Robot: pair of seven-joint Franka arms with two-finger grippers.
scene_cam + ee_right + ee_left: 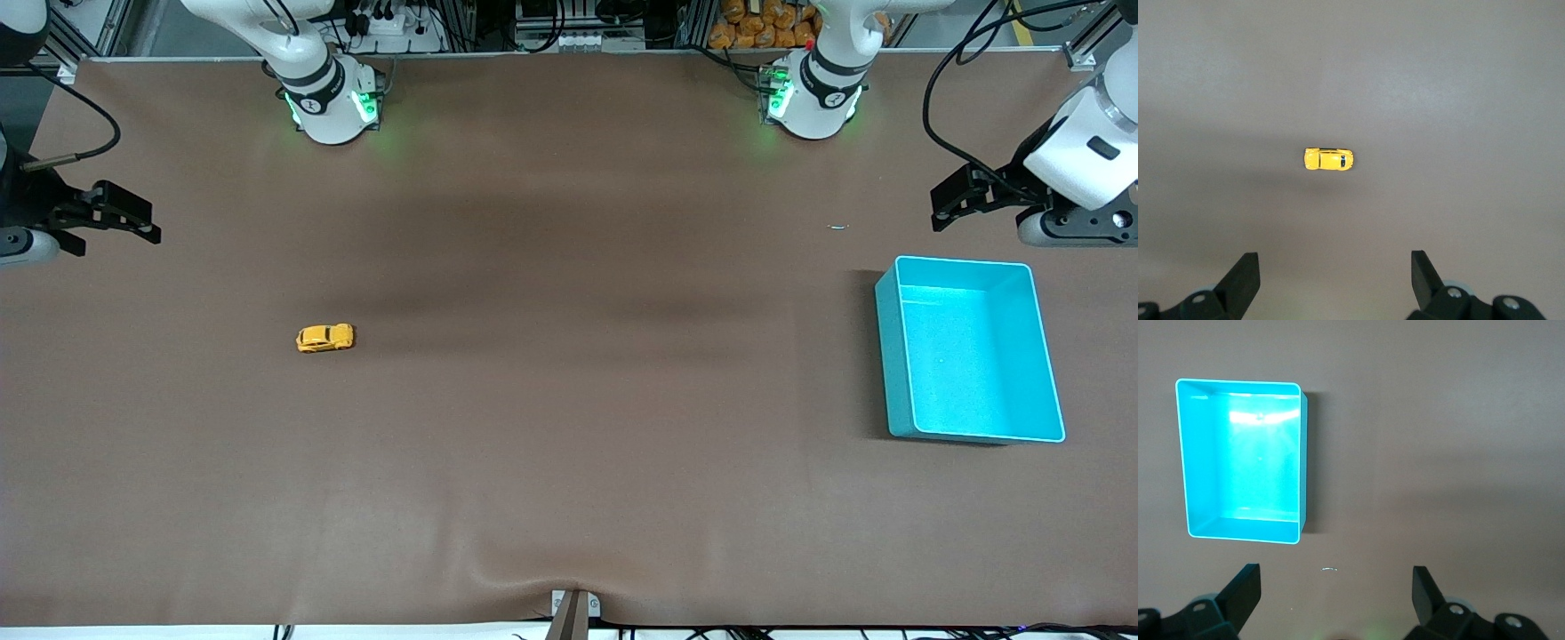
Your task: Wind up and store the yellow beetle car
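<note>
My right gripper (pixel 1331 280) hangs spread high up, short of the car (pixel 325 338). My left gripper (pixel 1335 597), spread, waits high up, short of the bin (pixel 969 351), empty for storing.

Both wrist views cut off their own black fingers (pixel 1245 593) (pixel 1245 277) at six o'clock; the tiny pale speck (pixel 837 227) on the brown surface is unidentifiable.

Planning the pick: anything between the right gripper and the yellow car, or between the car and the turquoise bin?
Nothing visible. The right gripper, open, looks down on the yellow beetle car over bare table; bare mat runs to the turquoise bin.
</note>
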